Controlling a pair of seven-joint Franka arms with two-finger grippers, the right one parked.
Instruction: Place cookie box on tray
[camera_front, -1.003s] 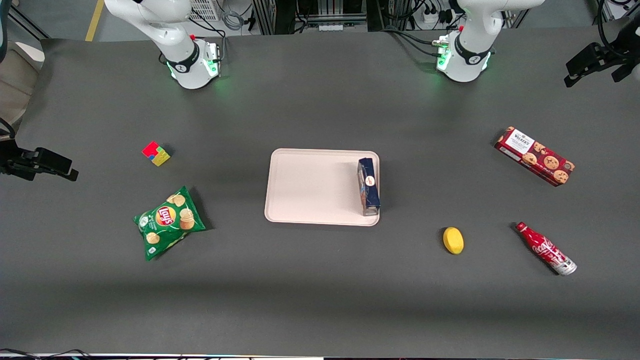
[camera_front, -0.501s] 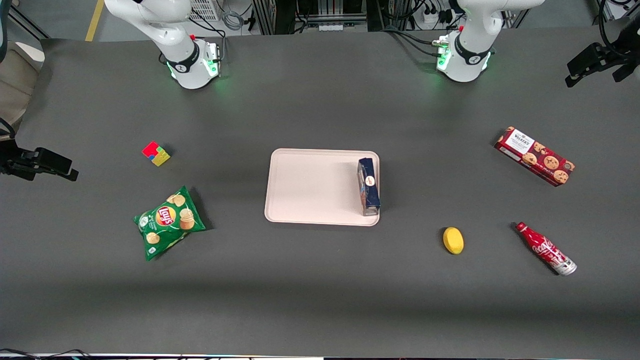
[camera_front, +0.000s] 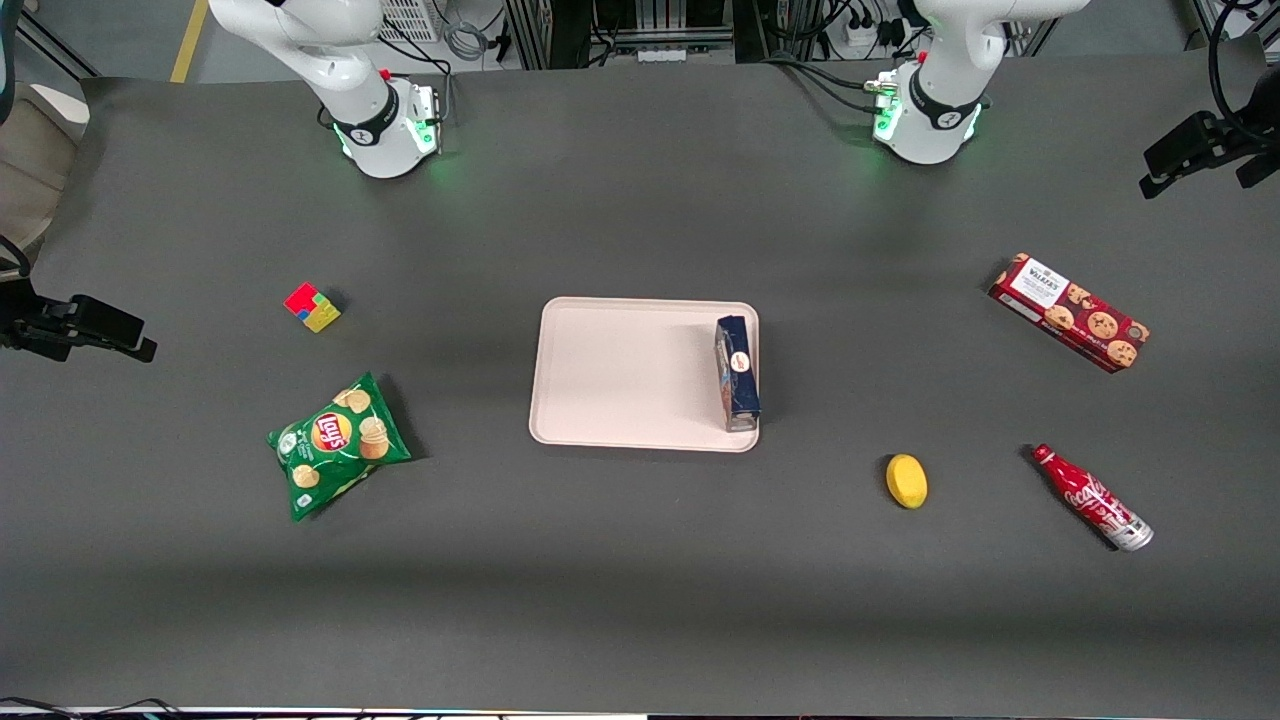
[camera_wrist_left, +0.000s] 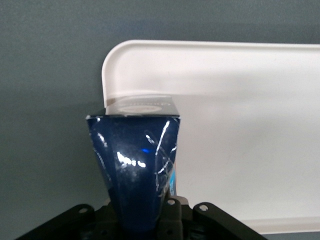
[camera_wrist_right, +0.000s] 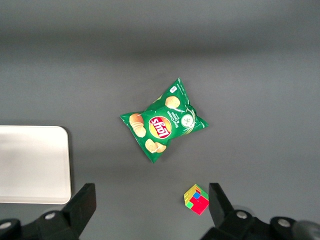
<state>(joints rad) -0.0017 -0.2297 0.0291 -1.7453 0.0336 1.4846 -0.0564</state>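
Front view: the cookie box (camera_front: 738, 372) rests inside the tray (camera_front: 620, 375), along the rim at the working arm's end, its long axis running toward the camera. The left gripper (camera_front: 1185, 155) hangs well apart, farther from the camera; whether it is apart or together I cannot tell. The placing looks done

— What is lying toward the parked arm's end of the table?

— A multicoloured cube (camera_front: 312, 307) is sitting there, and a green Lay's chip bag (camera_front: 337, 444) is lying nearer the front camera than the cube.

— And toward the working arm's end?

— A red Walkers cookie box (camera_front: 1068, 312) is lying flat at a slant; a red Coca-Cola bottle (camera_front: 1091, 497) is lying on its side nearer the camera, with a yellow lemon (camera_front: 906, 481) resting beside it on the dark grey table (camera_front: 640, 600).
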